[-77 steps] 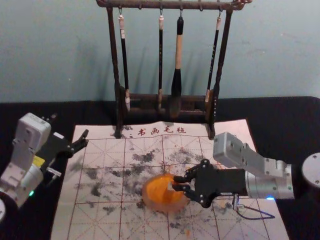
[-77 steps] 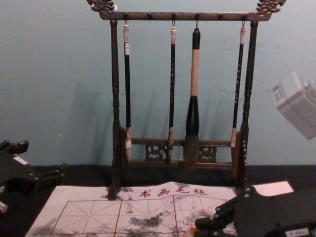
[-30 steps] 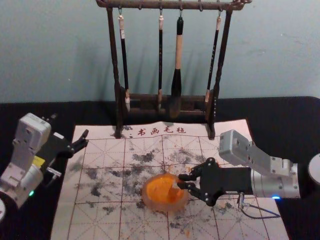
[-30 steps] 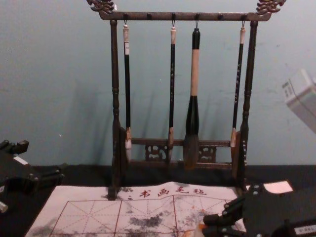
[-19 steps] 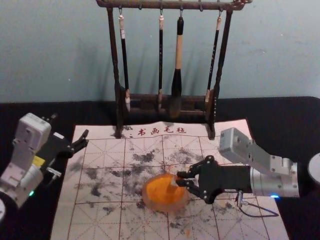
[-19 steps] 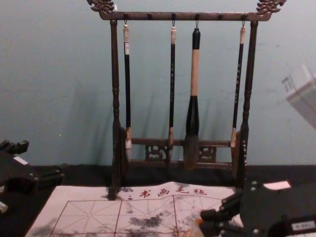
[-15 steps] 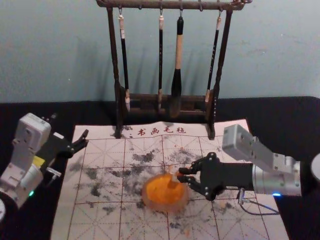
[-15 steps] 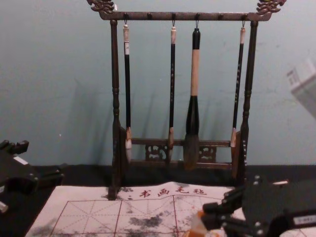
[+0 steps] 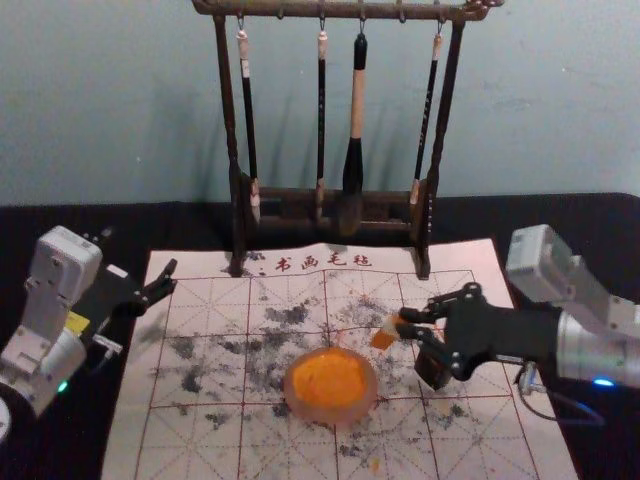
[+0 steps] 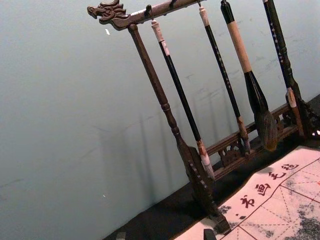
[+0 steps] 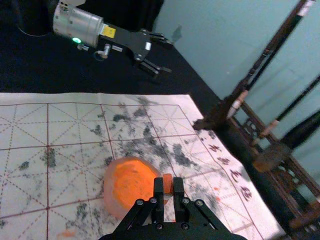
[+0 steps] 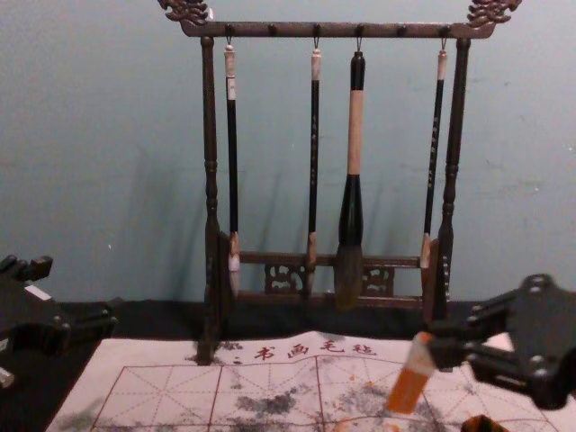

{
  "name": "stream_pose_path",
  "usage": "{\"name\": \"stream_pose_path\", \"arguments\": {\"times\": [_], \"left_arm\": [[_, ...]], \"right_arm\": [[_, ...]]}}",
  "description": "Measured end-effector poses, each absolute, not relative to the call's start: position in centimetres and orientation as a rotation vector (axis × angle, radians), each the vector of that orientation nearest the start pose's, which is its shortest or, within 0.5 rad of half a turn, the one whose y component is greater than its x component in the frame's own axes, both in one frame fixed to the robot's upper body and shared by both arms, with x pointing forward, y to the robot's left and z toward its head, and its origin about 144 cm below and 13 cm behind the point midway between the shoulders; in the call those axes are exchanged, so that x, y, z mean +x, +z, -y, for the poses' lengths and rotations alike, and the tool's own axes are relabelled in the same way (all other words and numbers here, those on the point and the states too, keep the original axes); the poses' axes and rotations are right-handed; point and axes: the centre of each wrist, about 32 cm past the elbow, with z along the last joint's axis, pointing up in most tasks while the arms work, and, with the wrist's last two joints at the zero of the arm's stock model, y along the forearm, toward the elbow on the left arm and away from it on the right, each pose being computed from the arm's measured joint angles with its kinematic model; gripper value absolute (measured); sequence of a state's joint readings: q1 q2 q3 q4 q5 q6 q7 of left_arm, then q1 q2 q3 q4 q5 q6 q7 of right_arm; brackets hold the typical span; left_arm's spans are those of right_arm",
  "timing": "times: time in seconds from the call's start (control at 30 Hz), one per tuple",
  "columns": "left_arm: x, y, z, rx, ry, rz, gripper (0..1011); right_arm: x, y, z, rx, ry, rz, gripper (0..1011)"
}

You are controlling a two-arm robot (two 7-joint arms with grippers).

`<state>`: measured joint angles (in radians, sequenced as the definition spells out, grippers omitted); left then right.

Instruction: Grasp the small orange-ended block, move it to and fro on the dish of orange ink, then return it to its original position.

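Note:
In the head view, my right gripper [image 9: 403,322] is shut on the small block [image 9: 383,334], which hangs tilted, orange end down, above the mat, right of and behind the pinkish dish [image 9: 372,396] of orange ink. The chest view has the block [image 12: 409,382] slanting down from the gripper [image 12: 431,347]. In the right wrist view, the block [image 11: 167,183] sits between the tips of the gripper [image 11: 168,190], with the dish [image 11: 111,201] beyond. My left gripper [image 9: 140,251] is parked at the left, open; its tips stand apart in the left wrist view [image 10: 165,235].
The white gridded mat [image 9: 200,440] has grey and orange stains. Behind, a dark wooden rack [image 9: 232,130] holds several hanging brushes. A dark object [image 9: 432,368] stands below my right gripper, right of the dish.
My right gripper has carried the block up off the dish, to the right and back. The dark object beneath the gripper has come into view. The left arm has stayed put.

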<state>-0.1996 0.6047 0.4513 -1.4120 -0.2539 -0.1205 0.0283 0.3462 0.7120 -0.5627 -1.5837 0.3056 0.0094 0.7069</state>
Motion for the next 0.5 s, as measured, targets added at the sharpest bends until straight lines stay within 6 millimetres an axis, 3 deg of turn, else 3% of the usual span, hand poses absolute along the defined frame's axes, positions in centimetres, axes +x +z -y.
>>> {"name": "stream_pose_path", "arguments": {"times": [0.5], "left_arm": [[48.9,114.0,-31.0,0.304,1.248,0.285,1001]], "right_arm": [[48.4,122.6,32.2,-0.431,-0.527,0.254,82]]}}
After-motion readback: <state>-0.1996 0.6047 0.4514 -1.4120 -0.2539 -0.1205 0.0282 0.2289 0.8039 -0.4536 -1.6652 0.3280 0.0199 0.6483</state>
